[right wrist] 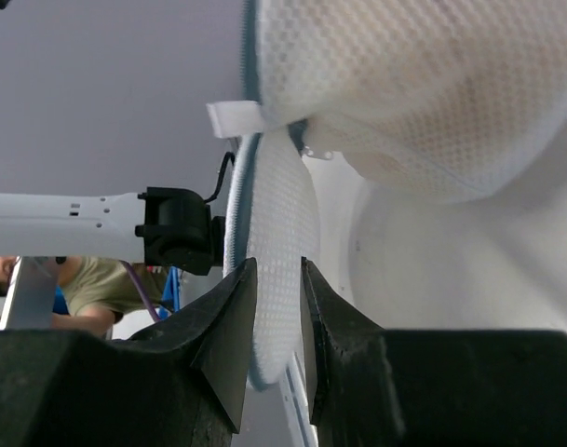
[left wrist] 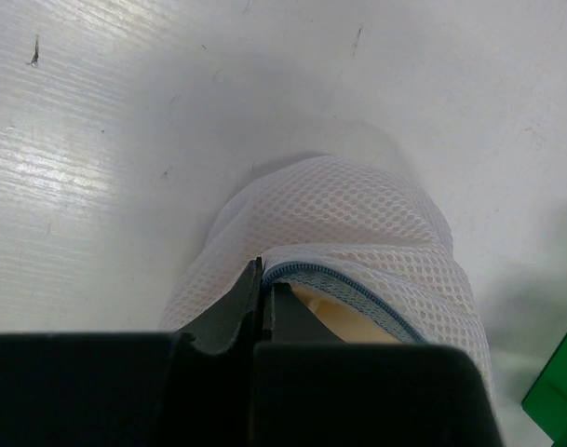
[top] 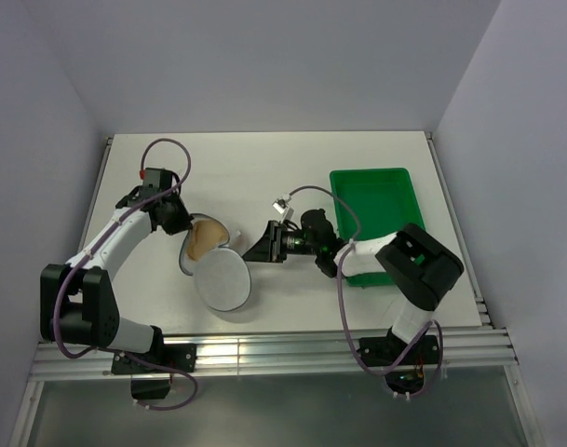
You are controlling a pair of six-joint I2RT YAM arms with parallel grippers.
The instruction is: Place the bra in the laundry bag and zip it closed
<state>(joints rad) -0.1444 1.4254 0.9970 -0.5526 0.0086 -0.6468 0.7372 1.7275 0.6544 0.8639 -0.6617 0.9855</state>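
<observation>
Zipping stage, bra inside laundry bag | left gripper pinched on bag rim | right gripper partly open beside raised flap | likely next: lower flap, run zipper

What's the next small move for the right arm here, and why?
Likely swing the right gripper, empty beside the open flap of the laundry bag, over toward the left arm to cover the bra. The bra lies inside, the left gripper is clamped on the rim by the zipper, and the mouth gapes open, so zipping can't start yet.
</observation>
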